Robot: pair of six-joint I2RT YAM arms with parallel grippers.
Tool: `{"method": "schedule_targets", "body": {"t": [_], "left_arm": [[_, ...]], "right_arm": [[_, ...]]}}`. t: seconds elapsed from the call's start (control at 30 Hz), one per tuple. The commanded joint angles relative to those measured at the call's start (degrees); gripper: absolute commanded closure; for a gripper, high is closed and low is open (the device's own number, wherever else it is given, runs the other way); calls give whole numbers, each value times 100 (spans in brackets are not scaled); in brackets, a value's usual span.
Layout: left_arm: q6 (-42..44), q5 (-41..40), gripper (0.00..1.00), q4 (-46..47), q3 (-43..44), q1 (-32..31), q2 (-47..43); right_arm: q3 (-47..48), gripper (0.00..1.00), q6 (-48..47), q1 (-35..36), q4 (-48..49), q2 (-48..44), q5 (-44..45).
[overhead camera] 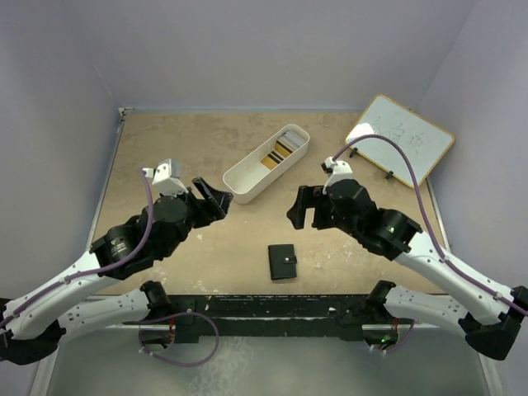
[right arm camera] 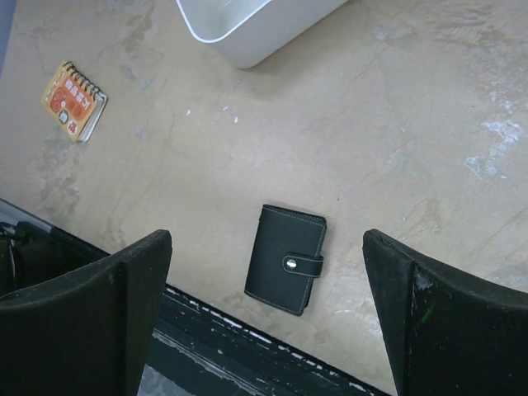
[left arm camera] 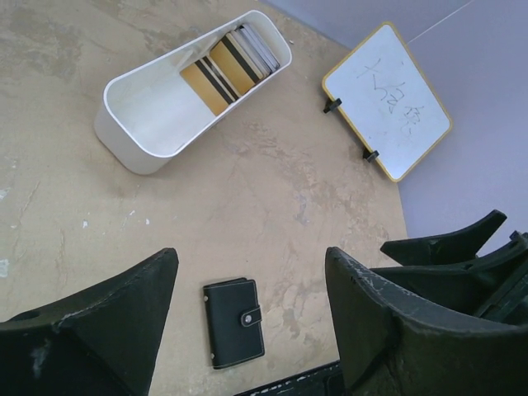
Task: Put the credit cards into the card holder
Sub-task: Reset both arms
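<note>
The card holder (overhead camera: 282, 261) is a small black wallet, folded shut with its snap tab fastened, lying flat near the table's front edge. It also shows in the left wrist view (left arm camera: 234, 322) and the right wrist view (right arm camera: 288, 258). The credit cards (overhead camera: 283, 148) stand stacked in the far end of a long white tray (overhead camera: 247, 177); yellow, dark-striped and white faces show in the left wrist view (left arm camera: 231, 62). My left gripper (overhead camera: 216, 202) is open and empty, held above the table left of the holder (left arm camera: 249, 264). My right gripper (overhead camera: 301, 210) is open and empty, right of it (right arm camera: 266, 243).
A small whiteboard with a yellow frame (overhead camera: 402, 136) stands at the back right, also in the left wrist view (left arm camera: 386, 99). A small orange spiral notebook (right arm camera: 74, 101) lies on the table's left side. A black rail (overhead camera: 272, 309) runs along the near edge. Walls enclose the table.
</note>
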Motion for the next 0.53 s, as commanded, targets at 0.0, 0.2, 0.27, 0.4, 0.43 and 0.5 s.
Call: {"method": "schedule_targets", "body": {"t": [0.0, 0.2, 0.27, 0.4, 0.43, 0.5], "left_arm": [[-3, -59, 30, 123, -251, 19, -140], [-198, -138, 29, 460, -769, 17, -330], [-237, -198, 29, 523, -859, 11, -365], [-194, -290, 29, 625, -971, 17, -464], [-156, -306, 29, 655, -989, 17, -506], [-44, -340, 28, 714, -1042, 17, -599]], "right_arm": [[-288, 0, 171, 6, 200, -329, 345], [-570, 0, 410, 5, 414, -432, 346], [-557, 0, 414, 5, 419, -409, 362], [-555, 0, 459, 5, 410, -455, 388], [-549, 0, 458, 5, 403, -471, 389], [-522, 0, 458, 10, 355, -498, 405]]}}
